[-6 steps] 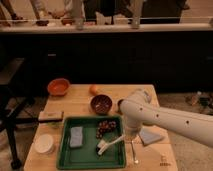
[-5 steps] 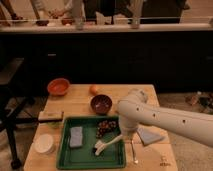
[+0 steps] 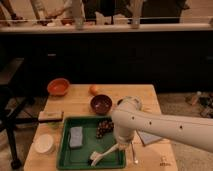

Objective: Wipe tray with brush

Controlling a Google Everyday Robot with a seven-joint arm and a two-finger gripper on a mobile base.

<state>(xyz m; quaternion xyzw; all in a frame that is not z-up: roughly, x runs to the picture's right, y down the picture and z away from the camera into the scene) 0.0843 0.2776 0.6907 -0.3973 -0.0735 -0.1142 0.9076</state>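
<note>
A green tray (image 3: pixel 63 152) lies at the front of the wooden table. In it are a grey sponge (image 3: pixel 76 136) at the left and a dark cluster of grapes (image 3: pixel 104 127) at the back right. My gripper (image 3: pixel 122 145), at the end of the white arm (image 3: pixel 165 127) that reaches in from the right, is over the tray's right part. It is shut on the handle of a white brush (image 3: pixel 104 154). The brush slants down to the left, and its head touches the tray floor near the front edge.
An orange bowl (image 3: pixel 58 86), an orange fruit (image 3: pixel 94 89) and a dark brown bowl (image 3: pixel 101 104) stand behind the tray. A white cup (image 3: pixel 44 143) and a small block (image 3: pixel 50 116) are to its left. A grey cloth (image 3: pixel 150 138) and a utensil (image 3: pixel 135 158) lie to its right.
The brush head has slid across the tray floor toward the front left, and my gripper has moved slightly the same way.
</note>
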